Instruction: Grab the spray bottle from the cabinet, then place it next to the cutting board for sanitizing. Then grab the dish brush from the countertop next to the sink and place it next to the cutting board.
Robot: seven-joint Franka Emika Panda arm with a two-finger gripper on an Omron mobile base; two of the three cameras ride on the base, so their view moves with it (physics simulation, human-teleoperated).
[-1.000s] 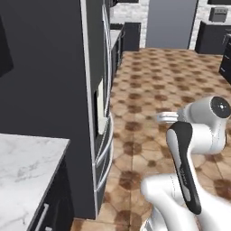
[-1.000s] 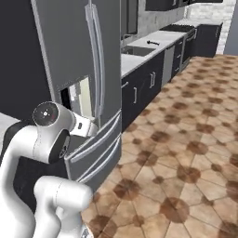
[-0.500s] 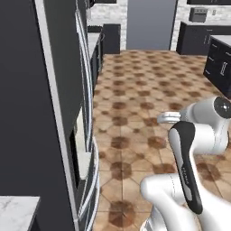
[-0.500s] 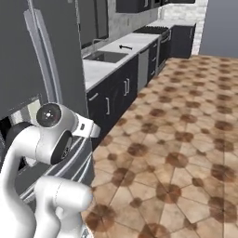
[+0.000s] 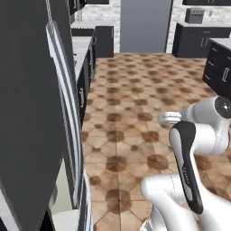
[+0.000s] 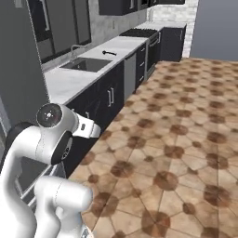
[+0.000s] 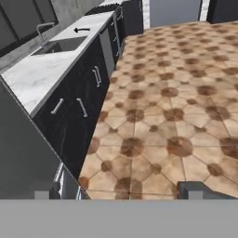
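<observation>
You are in transit with the gripper [image 7: 118, 191] spread wide and empty, nothing fetched yet; the dish brush [image 7: 82, 30] lies on the countertop [image 7: 37, 74] past the sink [image 7: 59, 45], upper left of the hand view, so next find the cabinet.

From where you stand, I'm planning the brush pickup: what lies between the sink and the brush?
Bare countertop. In the right base view the brush lies past the sink, with white marble between them; the hand view shows that too.
</observation>
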